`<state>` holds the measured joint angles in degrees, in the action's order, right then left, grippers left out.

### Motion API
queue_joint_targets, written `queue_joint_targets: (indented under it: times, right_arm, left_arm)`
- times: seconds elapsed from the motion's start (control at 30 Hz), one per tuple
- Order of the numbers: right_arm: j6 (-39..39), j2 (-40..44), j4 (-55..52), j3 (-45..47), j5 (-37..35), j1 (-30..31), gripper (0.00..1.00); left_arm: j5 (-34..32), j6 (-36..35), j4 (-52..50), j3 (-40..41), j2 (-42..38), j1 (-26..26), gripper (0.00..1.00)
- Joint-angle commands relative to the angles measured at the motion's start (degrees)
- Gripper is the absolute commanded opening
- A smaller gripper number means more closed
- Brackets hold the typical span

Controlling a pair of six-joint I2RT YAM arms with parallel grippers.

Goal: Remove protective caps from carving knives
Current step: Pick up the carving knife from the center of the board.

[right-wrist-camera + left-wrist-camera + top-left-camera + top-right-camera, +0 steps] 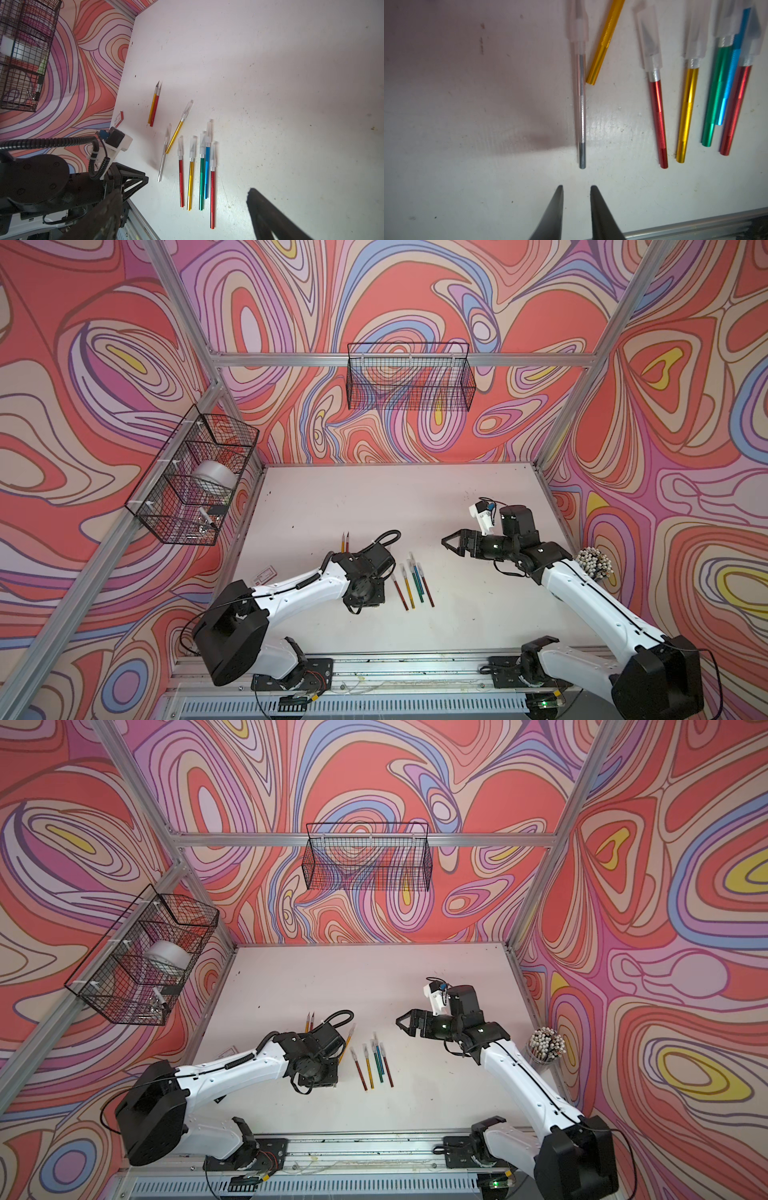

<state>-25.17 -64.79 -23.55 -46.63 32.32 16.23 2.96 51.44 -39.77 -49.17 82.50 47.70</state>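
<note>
As they lie, most knurled knives (658, 116) wear frosted caps (650, 39).

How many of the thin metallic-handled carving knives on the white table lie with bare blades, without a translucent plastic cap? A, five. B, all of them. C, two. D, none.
C: only the gold-handled knife and the red-handled knife lying right beside it show bare pointed blades; every other knife wears a whitish cap.

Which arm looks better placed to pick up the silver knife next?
Left. The left gripper points at the handle end of the silver knife, just short of it; the right gripper hangs open, farther off.
</note>
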Motion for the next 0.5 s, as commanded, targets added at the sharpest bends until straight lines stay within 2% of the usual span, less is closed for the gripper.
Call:
queue_joint_targets:
  times: [0.0, 0.47]
  right_arm:
    - [0.2, 0.28, 0.44, 0.99, -0.77, 0.45, 0.95]
    - [0.68, -0.09, -0.26, 0.75, -1.39, 0.81, 0.95]
  left_arm:
    - [-0.89, 1.85, 1.8, -1.96, 2.02, 0.38, 0.26]
    - [-3.24, -0.1, 1.45, -4.93, 8.51, 0.4, 0.25]
